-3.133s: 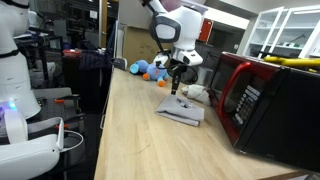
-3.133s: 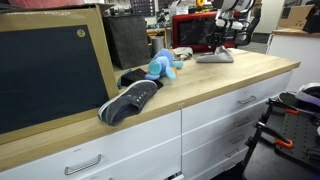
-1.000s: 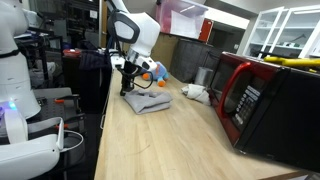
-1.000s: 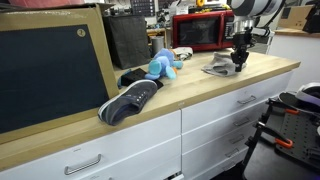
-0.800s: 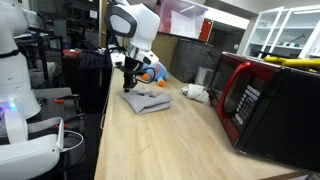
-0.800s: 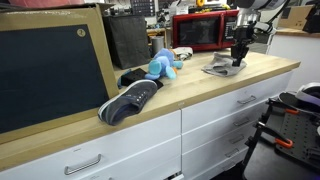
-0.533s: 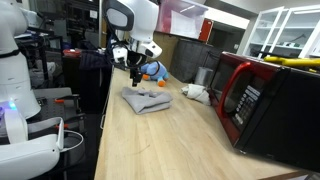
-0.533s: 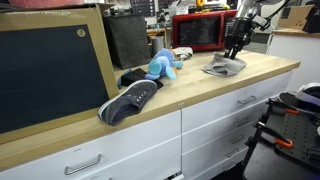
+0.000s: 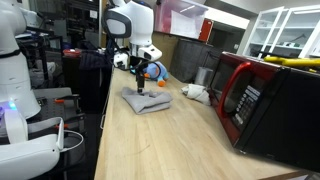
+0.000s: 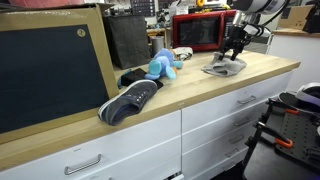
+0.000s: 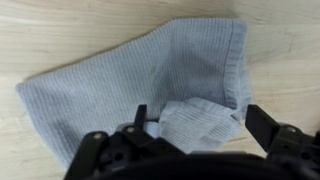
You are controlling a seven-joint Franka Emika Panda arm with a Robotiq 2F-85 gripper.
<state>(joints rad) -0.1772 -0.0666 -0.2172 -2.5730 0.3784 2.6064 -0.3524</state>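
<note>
End effector (image 9: 141, 86) open, jaws wide, hovering just over the grey cloth (image 9: 147, 101) lying on the desk (image 9: 150, 140) near its edge; I'd pull straight up, no sideways drift, so the fingers (image 11: 262, 122) don't snag the folded corner (image 11: 195, 122).

A pale grey knitted cloth (image 11: 110, 80) is lying loosely spread on the wooden counter (image 11: 40, 30), directly under the claw (image 11: 195, 115) and reaching out past one of its fingers. One corner is lying folded back on itself, forming a small flap between the fingers. In an exterior view the cloth (image 9: 146, 101) is sitting slightly rumpled just below the claw.
</note>
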